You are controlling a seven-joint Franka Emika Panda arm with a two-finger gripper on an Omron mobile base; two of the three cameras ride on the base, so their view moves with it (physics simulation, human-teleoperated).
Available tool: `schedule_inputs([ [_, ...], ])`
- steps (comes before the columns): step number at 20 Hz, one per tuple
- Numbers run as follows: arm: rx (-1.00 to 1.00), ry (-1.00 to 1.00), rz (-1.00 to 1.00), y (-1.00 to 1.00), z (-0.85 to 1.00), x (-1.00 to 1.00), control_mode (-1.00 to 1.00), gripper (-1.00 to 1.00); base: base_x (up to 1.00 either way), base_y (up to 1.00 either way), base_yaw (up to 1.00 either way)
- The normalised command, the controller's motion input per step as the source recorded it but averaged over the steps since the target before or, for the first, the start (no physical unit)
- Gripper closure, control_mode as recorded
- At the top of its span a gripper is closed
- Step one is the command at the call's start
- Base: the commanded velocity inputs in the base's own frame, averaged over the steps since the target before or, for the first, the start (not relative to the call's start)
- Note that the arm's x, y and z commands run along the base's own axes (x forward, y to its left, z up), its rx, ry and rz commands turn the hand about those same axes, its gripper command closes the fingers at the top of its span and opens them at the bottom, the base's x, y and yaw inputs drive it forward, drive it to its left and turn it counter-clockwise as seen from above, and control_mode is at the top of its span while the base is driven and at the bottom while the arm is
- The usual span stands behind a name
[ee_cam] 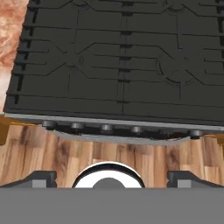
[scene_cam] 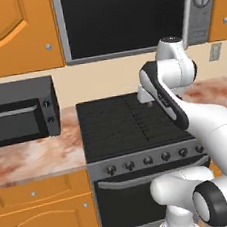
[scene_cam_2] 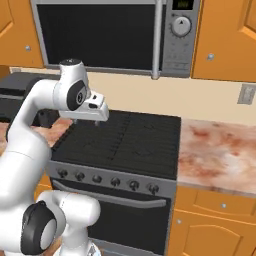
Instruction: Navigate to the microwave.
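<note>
From my seat I have the microwave (scene_cam: pixel 124 19) straight ahead and high in the left base view, its black glass door framed in silver-grey, mounted on the wall above the stove (scene_cam: pixel 132 128) and between orange upper cabinets (scene_cam: pixel 10 32). In the right base view the microwave (scene_cam_2: pixel 100 35) sits top centre, with its round dial and small display on the strip at its right side. The stove (scene_cam_2: pixel 125 145) is directly below it, black grates on top and a row of knobs along its front. To the left of the stove, on the mottled reddish counter (scene_cam: pixel 35 158), stands a smaller black box oven (scene_cam: pixel 20 117) with knobs on its right side. The counter (scene_cam_2: pixel 220 150) carries on to the right of the stove, with an outlet plate on the wall above it. My arm is folded over the stove, and the gripper (scene_cam_2: pixel 85 120) hangs above the left part of the grates, pointing down. In the hand view I see the gripper (ee_cam: pixel 112 177) with its two dark fingertips (ee_cam: pixel 41 177) set wide apart at the bottom edge, nothing between them, looking down on the stove (ee_cam: pixel 122 65) grates, the knob row and the wood floor (ee_cam: pixel 122 153) in front
</note>
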Motion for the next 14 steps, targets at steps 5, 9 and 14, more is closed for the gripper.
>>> schedule_inputs([
  [5, 0.00, 0.00, 0.00, 0.00, 0.00, 0.00, 1.00, -1.00, 0.67, 0.02, -0.22],
  [9, 0.00, 0.00, 0.00, 0.00, 0.00, 0.00, 1.00, -1.00, 0.67, 0.00, -0.06],
  [14, 0.00, 0.00, 0.00, 0.00, 0.00, 0.00, 1.00, -1.00, 0.57, 0.00, 0.00],
])
